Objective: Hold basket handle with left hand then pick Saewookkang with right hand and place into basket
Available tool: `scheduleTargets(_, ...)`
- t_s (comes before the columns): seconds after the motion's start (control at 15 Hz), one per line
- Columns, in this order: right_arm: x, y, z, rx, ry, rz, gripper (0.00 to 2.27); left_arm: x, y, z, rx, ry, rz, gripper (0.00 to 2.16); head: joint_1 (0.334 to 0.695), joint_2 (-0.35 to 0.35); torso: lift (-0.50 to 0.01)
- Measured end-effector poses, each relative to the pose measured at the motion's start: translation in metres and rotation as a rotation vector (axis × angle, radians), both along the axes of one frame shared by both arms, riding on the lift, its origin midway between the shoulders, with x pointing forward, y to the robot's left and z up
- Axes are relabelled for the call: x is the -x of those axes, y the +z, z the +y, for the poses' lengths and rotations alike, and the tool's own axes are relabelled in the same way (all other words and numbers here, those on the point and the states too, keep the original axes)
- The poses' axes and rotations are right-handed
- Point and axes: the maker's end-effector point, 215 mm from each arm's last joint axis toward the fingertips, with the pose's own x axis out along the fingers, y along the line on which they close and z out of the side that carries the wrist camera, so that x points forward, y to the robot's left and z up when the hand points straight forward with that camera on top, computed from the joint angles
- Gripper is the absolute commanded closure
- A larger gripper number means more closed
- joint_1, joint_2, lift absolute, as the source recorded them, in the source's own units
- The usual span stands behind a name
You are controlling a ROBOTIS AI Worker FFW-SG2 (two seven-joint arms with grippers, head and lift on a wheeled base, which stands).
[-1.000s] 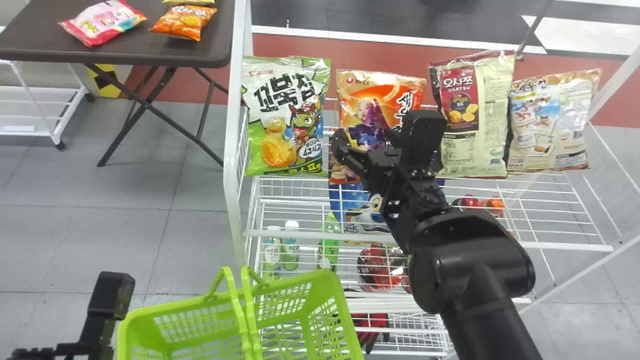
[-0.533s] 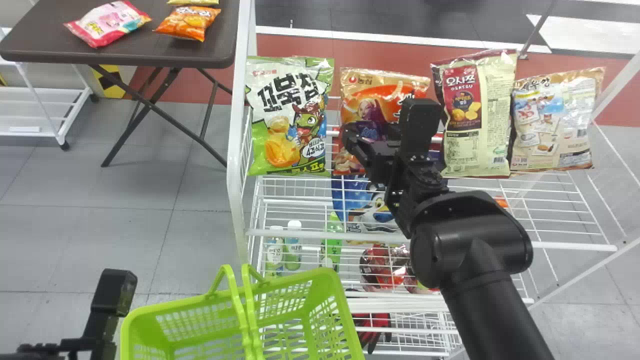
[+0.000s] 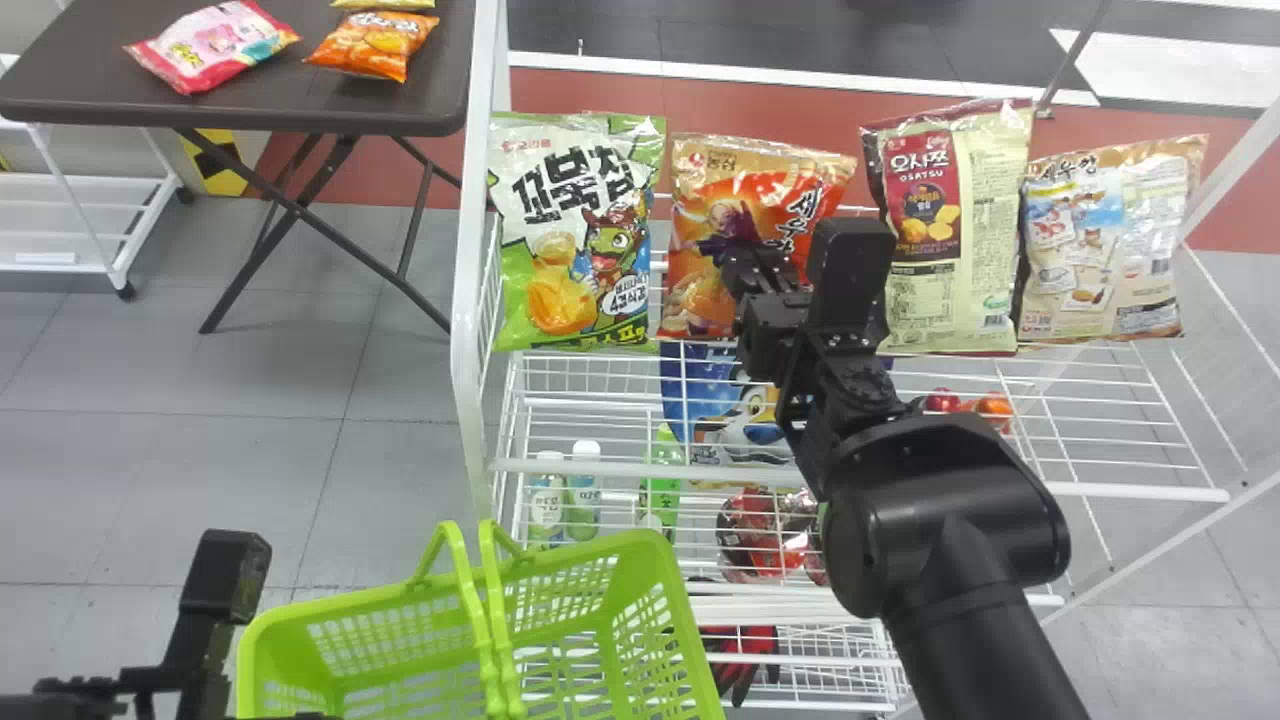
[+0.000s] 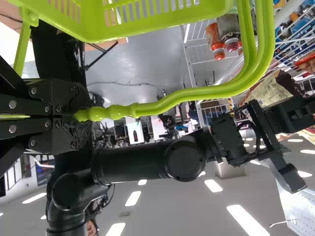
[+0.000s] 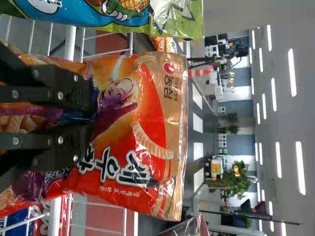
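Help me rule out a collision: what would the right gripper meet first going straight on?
Most likely the shiny orange-red plastic snack bag directly before the right gripper; depth is unclear, so they may already touch.

Basket (image 3: 340, 606) before rack (image 3: 640, 470), Saewookkang (image 3: 695, 280) between two snack bags (image 3: 575, 235)

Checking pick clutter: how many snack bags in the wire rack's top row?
4, left to right in the head view: green-and-white bag, orange-red Saewookkang bag at the right gripper, cream bag, beige bag. More may hide behind.
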Motion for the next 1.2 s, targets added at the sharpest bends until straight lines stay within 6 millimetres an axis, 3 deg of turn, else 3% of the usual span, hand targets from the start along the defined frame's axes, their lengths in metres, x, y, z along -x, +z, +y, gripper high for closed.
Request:
scheduleTargets(0.27, 0.022, 0.016, -0.008, 0.024, -0.017, -0.029, 2.24, -0.002, -0.001, 0.000, 0.001, 0.002, 0.003, 2.16, 0.695, -0.119, -0.015)
scheduleTargets(0.93, 0.111, 0.052, -0.024, 0.094, -0.063, -0.004, 2.24, -0.006, -0.001, -0.002, 0.004, -0.004, 0.001, 2.16, 0.695, -0.166, -0.015)
scheduleTargets(1.2, 0.147, 0.037, -0.017, 0.111, -0.024, 0.111, 2.25, -0.001, -0.004, -0.002, 0.010, 0.002, 0.017, 2.16, 0.695, -0.169, -0.015)
